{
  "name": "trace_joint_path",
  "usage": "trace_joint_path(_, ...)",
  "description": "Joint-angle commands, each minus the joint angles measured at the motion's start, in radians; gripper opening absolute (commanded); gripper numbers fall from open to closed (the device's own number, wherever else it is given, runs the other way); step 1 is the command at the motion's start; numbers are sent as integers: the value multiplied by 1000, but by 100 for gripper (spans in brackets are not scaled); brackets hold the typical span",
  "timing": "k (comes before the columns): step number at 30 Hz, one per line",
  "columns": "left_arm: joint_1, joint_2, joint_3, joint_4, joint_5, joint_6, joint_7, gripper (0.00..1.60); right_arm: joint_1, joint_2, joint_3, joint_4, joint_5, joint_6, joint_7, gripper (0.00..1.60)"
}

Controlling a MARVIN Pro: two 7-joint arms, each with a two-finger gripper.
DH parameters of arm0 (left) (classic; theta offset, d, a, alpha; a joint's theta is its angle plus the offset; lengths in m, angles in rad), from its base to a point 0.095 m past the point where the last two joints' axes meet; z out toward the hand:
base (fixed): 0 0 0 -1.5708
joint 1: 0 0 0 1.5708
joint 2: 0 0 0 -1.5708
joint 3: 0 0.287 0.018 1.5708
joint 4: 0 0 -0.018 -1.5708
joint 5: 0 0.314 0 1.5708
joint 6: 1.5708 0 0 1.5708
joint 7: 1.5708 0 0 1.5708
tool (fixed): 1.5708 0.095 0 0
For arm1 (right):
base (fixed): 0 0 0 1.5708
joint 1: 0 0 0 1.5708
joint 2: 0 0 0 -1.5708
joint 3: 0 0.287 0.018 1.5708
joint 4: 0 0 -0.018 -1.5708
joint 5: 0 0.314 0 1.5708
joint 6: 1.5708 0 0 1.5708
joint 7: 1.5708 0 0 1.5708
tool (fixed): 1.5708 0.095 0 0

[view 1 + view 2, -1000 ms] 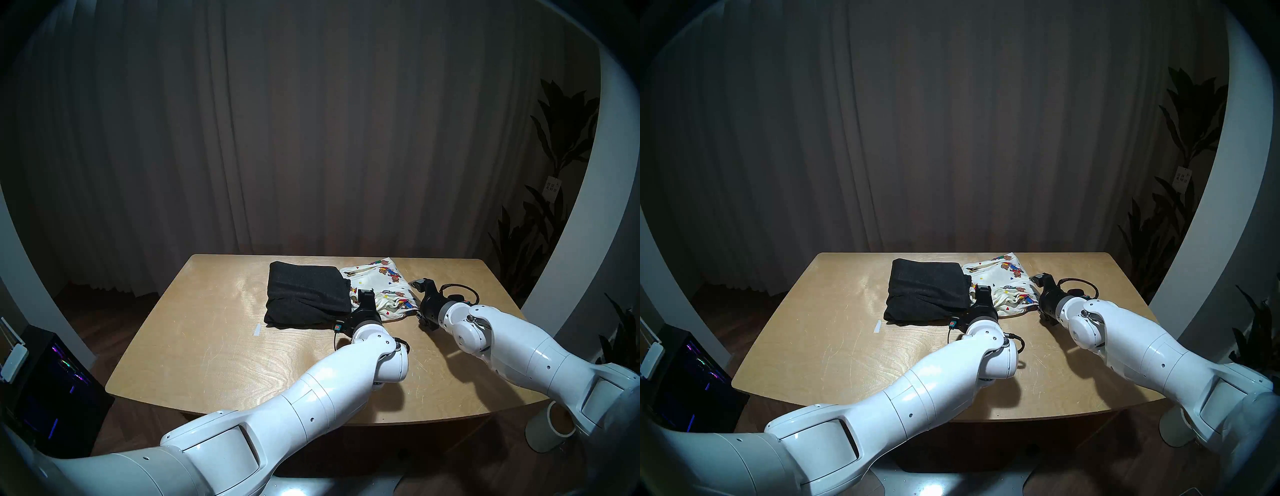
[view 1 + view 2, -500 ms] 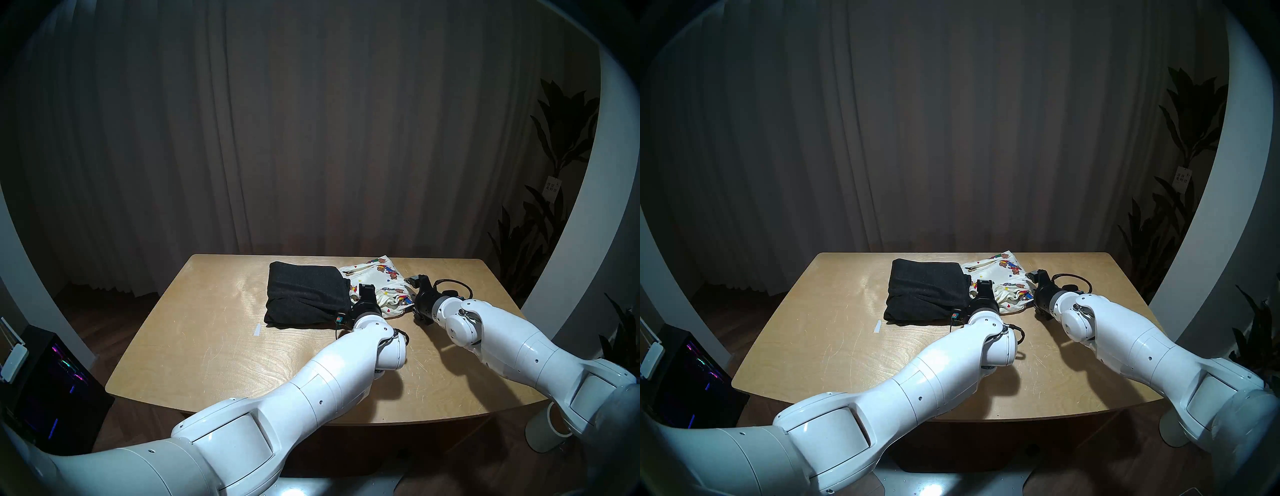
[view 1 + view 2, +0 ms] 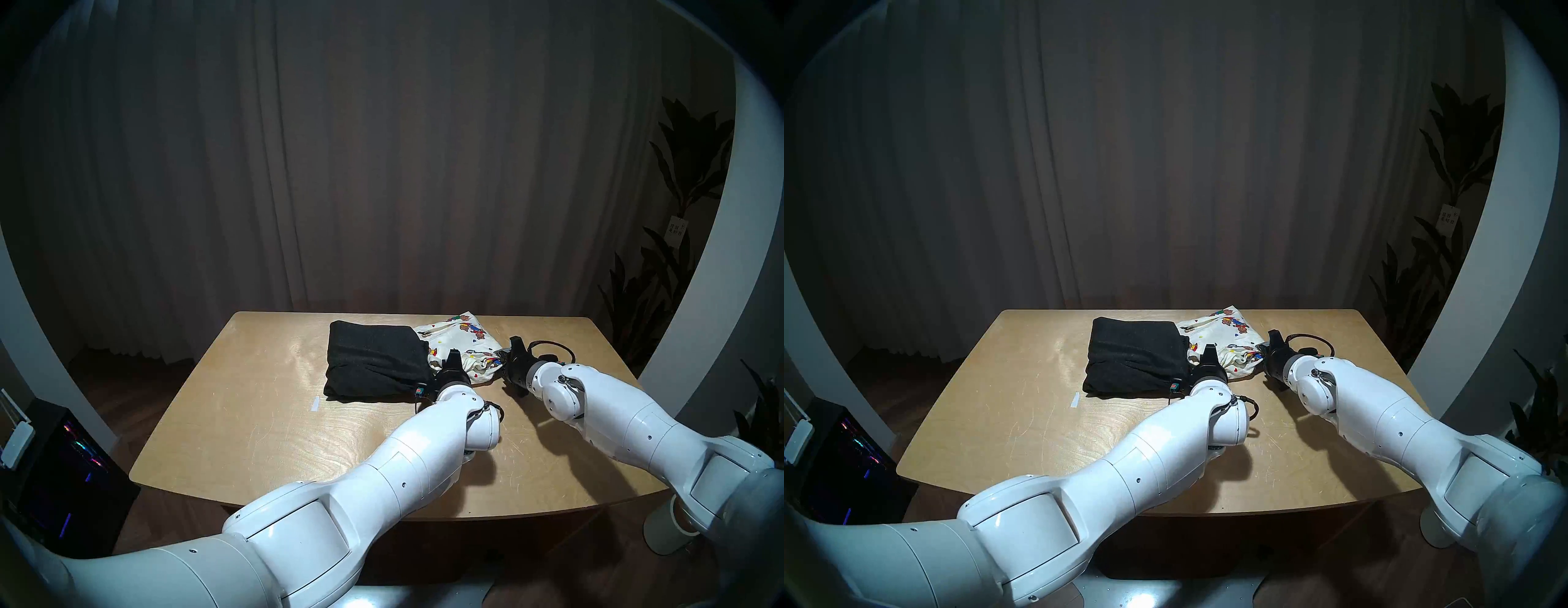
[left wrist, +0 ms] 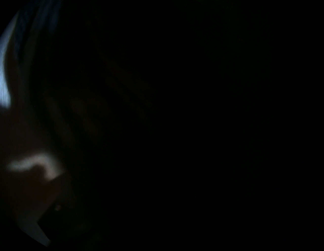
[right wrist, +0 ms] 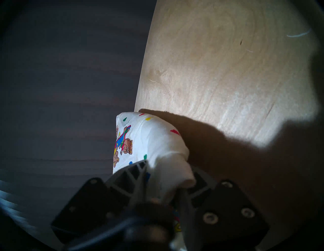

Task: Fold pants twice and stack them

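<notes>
One gripper (image 5: 168, 177) (right) on cream pants (image 5: 150, 140)

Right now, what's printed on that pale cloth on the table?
Colourful teddy bears and small hearts on the cream pants; clearest in the right wrist view.

Left wrist view near black, left end effector (image 3: 452, 356) fingertips hidden

Charcoal-black pants (image 3: 375, 361): plain dark knit, no print. Cream pants (image 3: 466, 339): white-cream ground with brown teddy bears in red, blue and yellow plus small red, yellow, green and blue hearts; same print in right wrist view (image 5: 149, 140). Tabletop (image 3: 263, 416) is pale tan wood grain; arms glossy white, grippers black.
</notes>
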Motion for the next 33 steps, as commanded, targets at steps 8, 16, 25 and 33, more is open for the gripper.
trace_joint_path(8,-3,-35,21,10,17,-10,-52,0,-55,2,3,1,38,4,15,0)
trace_joint_path(16,-19,-30,22,-44,36,-49,-106,0,-67,51,32,-76,83,4,45,0)
trace_joint_path(25,9,29,16,-147,45,-61,-146,0,-71,77,52,-134,98,2,77,0)
trace_joint_path(33,29,87,29,-234,50,-37,-136,0,-60,90,78,-167,113,-7,94,0)
